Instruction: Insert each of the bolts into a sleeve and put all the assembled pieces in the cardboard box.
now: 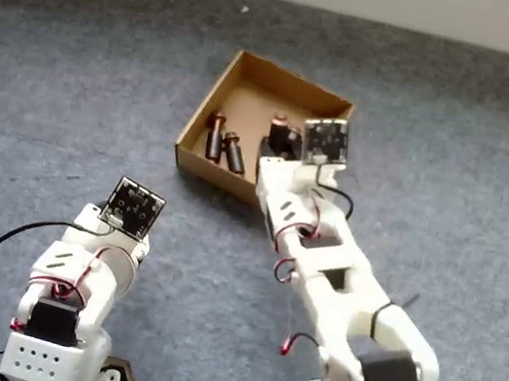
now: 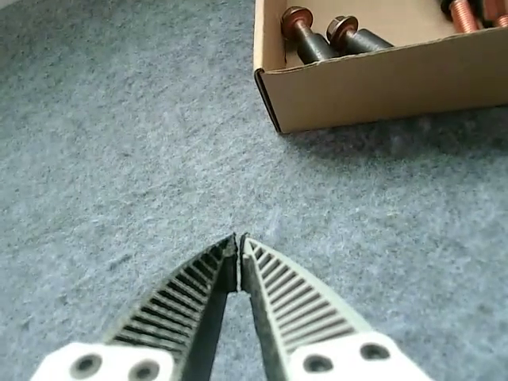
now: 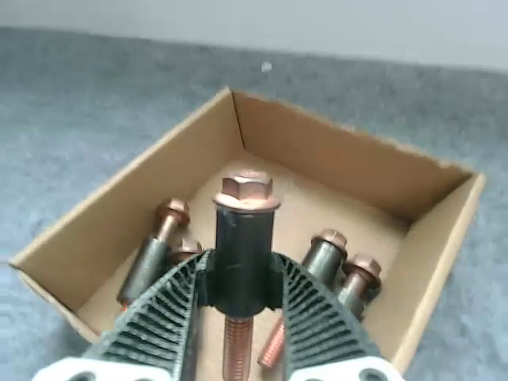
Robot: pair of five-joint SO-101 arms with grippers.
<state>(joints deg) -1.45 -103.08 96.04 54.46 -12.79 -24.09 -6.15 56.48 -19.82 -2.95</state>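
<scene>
High view: the cardboard box [image 1: 207,113] sits open side up on grey carpet [image 1: 78,71], at about 12 o'clock from the frame's centre. The right arm [image 1: 337,284] enters at 5 o'clock and stretches toward 11 o'clock. It ends with the right gripper [image 3: 242,270] over the box interior, slightly toward 4 o'clock of the box's middle. The jaws are clamped on one assembled piece, which stands upright. Its dark sleeve [image 3: 242,238] is pinched between the ribbed fingers [image 3: 178,309]. The copper bolt [image 3: 247,190] shows its hex head above the sleeve and its threaded end below it. The pictures do not show whether the piece touches the box floor. Two finished pieces [image 1: 215,134] lie side by side on the box floor, toward 8 o'clock of its middle, with heads pointing toward 12 o'clock. In the right wrist view, two more finished pieces [image 3: 325,258] lie on the other side of the held one. The left arm [image 1: 70,286] stands at 7 o'clock of the frame, apart from the box, which lies toward 1 o'clock from it. The left gripper [image 2: 239,246] holds nothing. Its fingertips meet over bare carpet, and the nearest box corner faces it.
</scene>
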